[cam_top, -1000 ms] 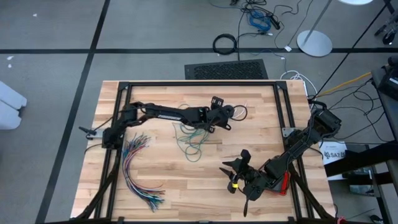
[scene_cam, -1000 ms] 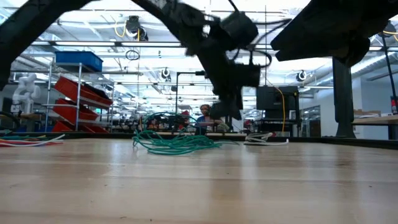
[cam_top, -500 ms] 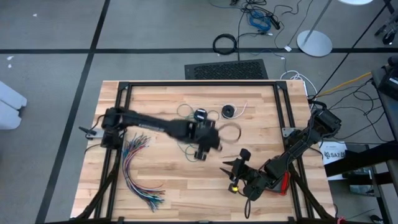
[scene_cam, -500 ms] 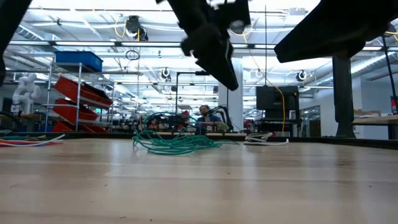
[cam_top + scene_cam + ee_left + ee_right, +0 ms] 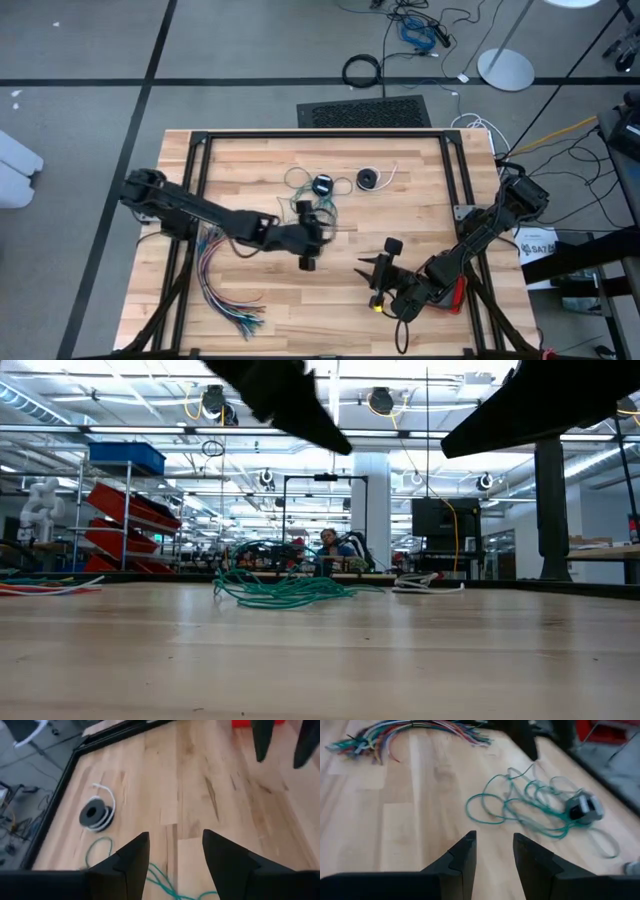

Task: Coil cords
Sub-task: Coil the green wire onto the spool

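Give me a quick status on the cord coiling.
Left gripper open, empty, near the teal-green cord. Right gripper open, waiting at the table's near right. Teal-green cord loose, uncoiled; white cord looped loosely around a black spool. Nothing in the way.

Pale wood counter, planked, grain and small knots showing, smooth with a soft sheen. Matt black metal frame along its edges. Teal-green cord, thin, smooth plastic-looking sheath, loosely tangled. Black spool, white cord looped loosely around it, slightly glossy. Many-coloured wires, smooth plastic insulation. Left hand and right hand: dark, matt, plastic-looking fingers.
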Controlling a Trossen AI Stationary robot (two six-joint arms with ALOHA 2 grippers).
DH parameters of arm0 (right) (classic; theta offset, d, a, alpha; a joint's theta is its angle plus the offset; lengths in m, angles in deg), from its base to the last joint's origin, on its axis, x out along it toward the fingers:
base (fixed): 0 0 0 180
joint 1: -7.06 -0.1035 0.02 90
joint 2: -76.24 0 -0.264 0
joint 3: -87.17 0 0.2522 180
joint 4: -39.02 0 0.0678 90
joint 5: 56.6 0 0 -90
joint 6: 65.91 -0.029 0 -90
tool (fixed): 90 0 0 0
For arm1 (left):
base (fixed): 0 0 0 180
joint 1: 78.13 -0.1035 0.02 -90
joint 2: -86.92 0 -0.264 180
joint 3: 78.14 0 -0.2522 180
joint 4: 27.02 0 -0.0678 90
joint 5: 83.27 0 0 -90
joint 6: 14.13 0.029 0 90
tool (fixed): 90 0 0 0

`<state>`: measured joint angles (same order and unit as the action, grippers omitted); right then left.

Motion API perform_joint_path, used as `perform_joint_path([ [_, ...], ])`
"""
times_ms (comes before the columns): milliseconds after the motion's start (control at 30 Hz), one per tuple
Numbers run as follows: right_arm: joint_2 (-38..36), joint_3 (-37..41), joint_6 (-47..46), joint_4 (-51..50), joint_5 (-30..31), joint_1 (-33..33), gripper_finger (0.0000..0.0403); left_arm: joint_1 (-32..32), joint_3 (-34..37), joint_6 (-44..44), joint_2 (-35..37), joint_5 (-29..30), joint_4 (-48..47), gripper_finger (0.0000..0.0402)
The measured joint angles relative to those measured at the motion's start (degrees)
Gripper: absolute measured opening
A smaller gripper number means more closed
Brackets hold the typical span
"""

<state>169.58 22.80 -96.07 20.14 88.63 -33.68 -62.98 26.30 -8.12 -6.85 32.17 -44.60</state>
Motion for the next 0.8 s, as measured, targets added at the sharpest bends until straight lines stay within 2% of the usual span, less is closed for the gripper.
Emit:
perform_joint_path([
  [100,0.0,0.0,2.8,0.0,2.0,0.7,0.0116,0.9,7.4,-3.1,3.7,1.0,7.4,0.0192],
  [300,0.0,0.0,7.2,-0.1,1.9,4.4,0.0116,3.1,18.9,-4.3,6.3,8.8,22.5,0.0192],
  [633,1.6,0.0,12.5,1.0,1.0,13.5,0.0116,3.5,33.4,-4.3,6.3,9.8,45.7,0.0192],
  [700,2.9,0.2,14.3,3.2,-1.7,15.3,0.0116,3.5,35.3,-4.4,6.3,9.8,49.1,0.0192],
  [800,5.3,2.4,20.5,15.5,-9.5,17.9,0.0116,3.5,36.6,-5.3,6.3,9.8,55.4,0.0192],
])
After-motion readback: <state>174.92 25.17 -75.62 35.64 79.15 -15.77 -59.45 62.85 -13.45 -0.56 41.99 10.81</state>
